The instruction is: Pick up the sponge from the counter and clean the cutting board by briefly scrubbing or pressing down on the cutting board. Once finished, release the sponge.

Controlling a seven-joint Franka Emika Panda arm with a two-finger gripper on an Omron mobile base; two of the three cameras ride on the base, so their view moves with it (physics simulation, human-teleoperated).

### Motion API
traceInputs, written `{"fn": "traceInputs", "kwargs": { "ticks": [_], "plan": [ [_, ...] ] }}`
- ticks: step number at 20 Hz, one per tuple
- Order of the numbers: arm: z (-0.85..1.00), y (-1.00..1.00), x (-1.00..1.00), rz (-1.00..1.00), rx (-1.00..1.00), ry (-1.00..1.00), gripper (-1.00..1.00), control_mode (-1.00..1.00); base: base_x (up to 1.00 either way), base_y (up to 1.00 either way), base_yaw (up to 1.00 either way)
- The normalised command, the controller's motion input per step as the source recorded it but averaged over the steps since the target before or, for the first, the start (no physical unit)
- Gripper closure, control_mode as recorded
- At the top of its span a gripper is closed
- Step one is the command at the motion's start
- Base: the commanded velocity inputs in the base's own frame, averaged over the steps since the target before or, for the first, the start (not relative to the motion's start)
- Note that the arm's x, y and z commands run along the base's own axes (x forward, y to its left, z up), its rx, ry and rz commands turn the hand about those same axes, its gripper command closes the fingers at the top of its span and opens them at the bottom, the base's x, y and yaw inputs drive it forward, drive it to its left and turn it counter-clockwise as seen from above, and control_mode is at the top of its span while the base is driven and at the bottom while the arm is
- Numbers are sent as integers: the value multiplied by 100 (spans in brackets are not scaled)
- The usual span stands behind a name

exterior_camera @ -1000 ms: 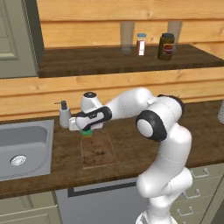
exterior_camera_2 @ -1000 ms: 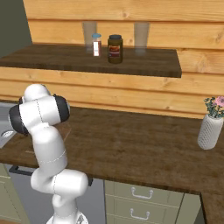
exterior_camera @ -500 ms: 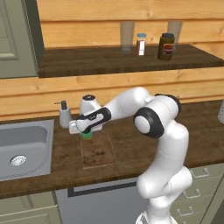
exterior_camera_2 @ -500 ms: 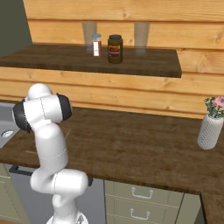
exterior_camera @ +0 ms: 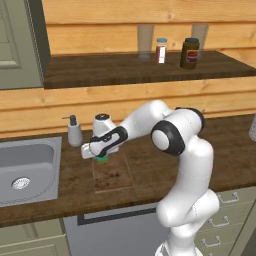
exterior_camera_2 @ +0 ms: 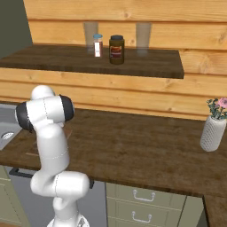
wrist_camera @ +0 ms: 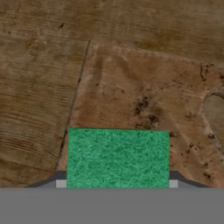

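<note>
The green sponge (exterior_camera: 102, 159) (wrist_camera: 118, 156) is clamped between the fingers of my gripper (exterior_camera: 101, 155) (wrist_camera: 117, 183), which is shut on it. It hangs at the far end of the brown, dark-speckled cutting board (exterior_camera: 113, 176) (wrist_camera: 144, 94), just above it or touching it; I cannot tell which. The board lies flat on the dark wood counter (exterior_camera: 150, 172) (wrist_camera: 39, 83), to the right of the sink. In the hand view the sponge sits over the board's edge nearest the camera, close to one corner. The sponge's yellow layer is hidden.
A steel sink (exterior_camera: 25, 167) is set into the counter on the left, with a soap dispenser (exterior_camera: 74, 131) just behind its right corner. Jars (exterior_camera: 190, 52) and glasses stand on the upper shelf (exterior_camera: 125, 67). A vase of flowers (exterior_camera_2: 213, 128) stands far right.
The hand with the sponge has shifted slightly lower over the far end of the board. The grip is unchanged.
</note>
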Motion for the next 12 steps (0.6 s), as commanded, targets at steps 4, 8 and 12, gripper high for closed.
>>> {"fn": "traceInputs", "kwargs": {
  "ticks": [4,8,12],
  "plan": [
    [-15,0,0,3,-1,0,100,-100,0,0,0],
    [-26,0,0,0,0,0,100,-100,0,0,0],
    [-41,0,0,0,0,0,100,-100,0,0,0]
  ]
}}
